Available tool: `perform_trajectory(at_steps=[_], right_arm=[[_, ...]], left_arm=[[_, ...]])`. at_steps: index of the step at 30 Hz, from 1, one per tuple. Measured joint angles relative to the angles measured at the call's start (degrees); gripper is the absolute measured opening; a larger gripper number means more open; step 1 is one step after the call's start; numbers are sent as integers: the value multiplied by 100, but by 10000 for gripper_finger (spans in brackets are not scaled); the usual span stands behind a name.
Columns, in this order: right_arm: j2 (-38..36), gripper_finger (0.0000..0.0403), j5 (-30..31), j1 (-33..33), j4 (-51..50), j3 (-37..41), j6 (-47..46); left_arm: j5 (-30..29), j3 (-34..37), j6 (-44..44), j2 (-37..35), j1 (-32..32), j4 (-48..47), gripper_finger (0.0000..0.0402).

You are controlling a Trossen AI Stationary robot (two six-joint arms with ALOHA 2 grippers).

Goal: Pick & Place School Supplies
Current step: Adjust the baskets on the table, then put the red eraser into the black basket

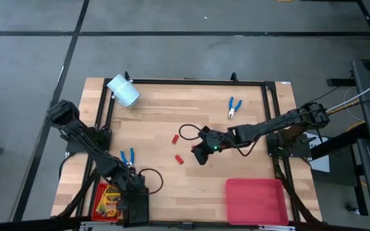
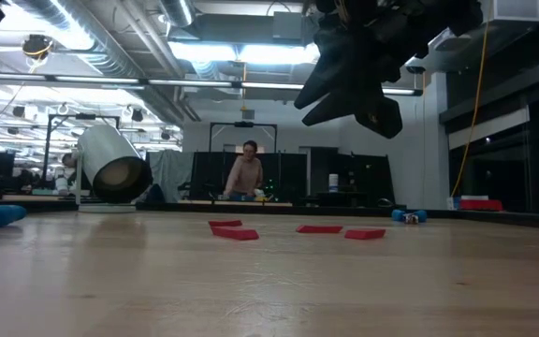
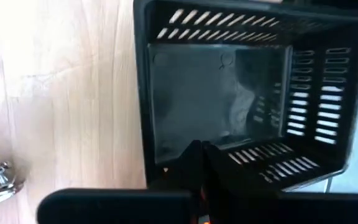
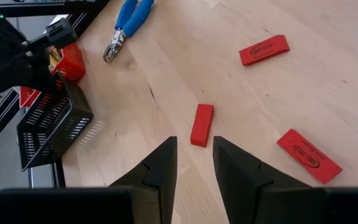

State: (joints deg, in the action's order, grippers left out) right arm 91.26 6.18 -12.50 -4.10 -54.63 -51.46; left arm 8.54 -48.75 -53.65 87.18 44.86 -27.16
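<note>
Four small red rectangular pieces (image 4: 202, 124) (image 4: 264, 50) (image 4: 308, 155) lie flat on the wooden table. My right gripper (image 4: 194, 165) (image 1: 201, 154) is open and hovers above them, with the nearest piece just ahead of its fingertips. One pair of blue-handled pliers (image 1: 127, 157) lies left of centre and another (image 1: 234, 107) lies toward the far right. The yellow-and-green crayon boxes (image 1: 108, 199) sit at the near left corner beside a black slotted basket (image 3: 229, 99). My left gripper (image 1: 133, 199) is over that basket.
A pale blue-white cylinder (image 1: 123, 90) lies on its side at the far left corner. A red tray (image 1: 255, 200) sits at the near right edge. A dark frame (image 1: 191, 82) borders the table. A person (image 2: 246, 173) stands far behind the table.
</note>
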Motion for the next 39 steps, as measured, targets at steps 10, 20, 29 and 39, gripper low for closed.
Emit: perform_trajectory(at_steps=[10,20,29,39], right_arm=[[0,107,1,-14,-28,0,22],[0,107,7,-14,-28,0,22],[0,107,2,-14,-26,0,41],[-14,107,-4,12,797,1,574]], left_arm=[[-50,4,-117,26,15,-712,2],[-285,4,-124,-18,-41,-736,2],[-466,7,26,-205,-17,-310,2],[-1581,7,660,-1499,-527,-475,2]])
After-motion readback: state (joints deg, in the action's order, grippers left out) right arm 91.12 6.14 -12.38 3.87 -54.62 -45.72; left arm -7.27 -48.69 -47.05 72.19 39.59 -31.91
